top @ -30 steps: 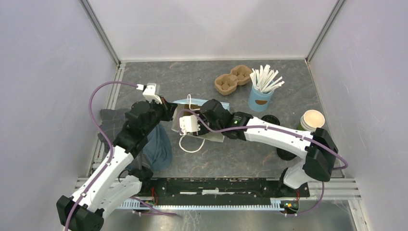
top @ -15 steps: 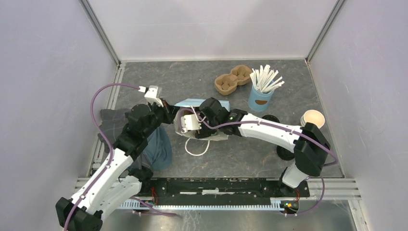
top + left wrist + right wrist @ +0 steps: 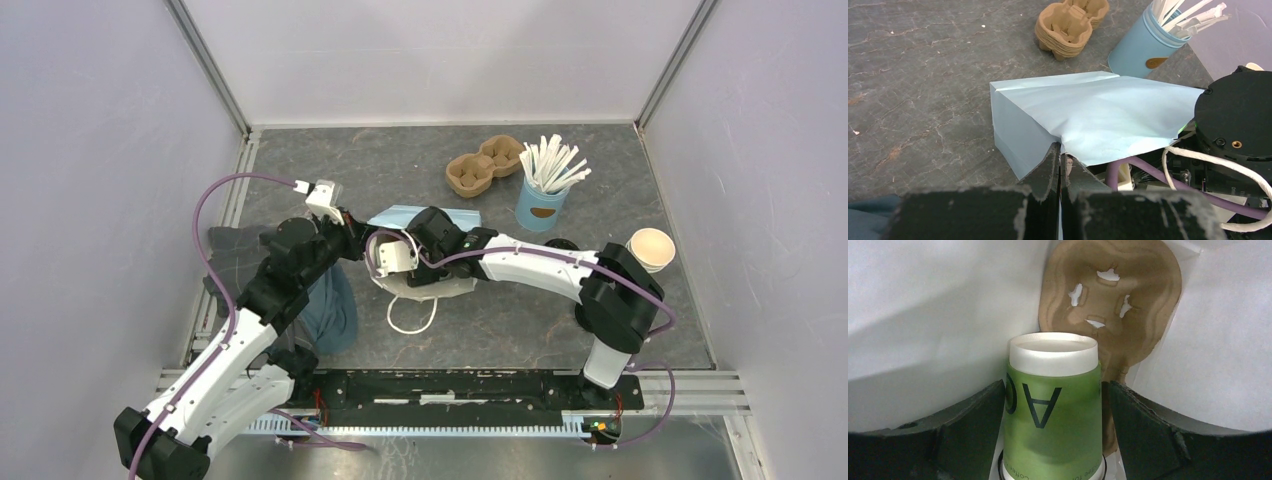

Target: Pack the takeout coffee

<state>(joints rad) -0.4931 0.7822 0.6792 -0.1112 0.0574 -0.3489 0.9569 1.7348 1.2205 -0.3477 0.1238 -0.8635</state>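
The bag [image 3: 1098, 115] stands upright near the middle of the surface. The left end effector [image 3: 1060, 165] is clamped together on the lip of its mouth and holds it up. The coffee [image 3: 1050, 420] is inside the bag, lid first, base toward the mouth, pointing at a brown carrier [image 3: 1118, 290] at the bag's bottom. The right end effector [image 3: 1055, 390] is inside too, jaws apart on either side of the cup, with a thin gap showing on one side. Whether the other finger [image 3: 973, 430] touches the cup wall I cannot tell.

The risks, as I judge them:
- If that finger rubs the cup as the arm backs out, the cup may be dragged toward the mouth.
- The cup does not look seated in a well of the carrier, so it could roll or tip when the bag is moved, and the lid could pop.
- If the left clamp slips, the paper may fall onto the right wrist and snag it.
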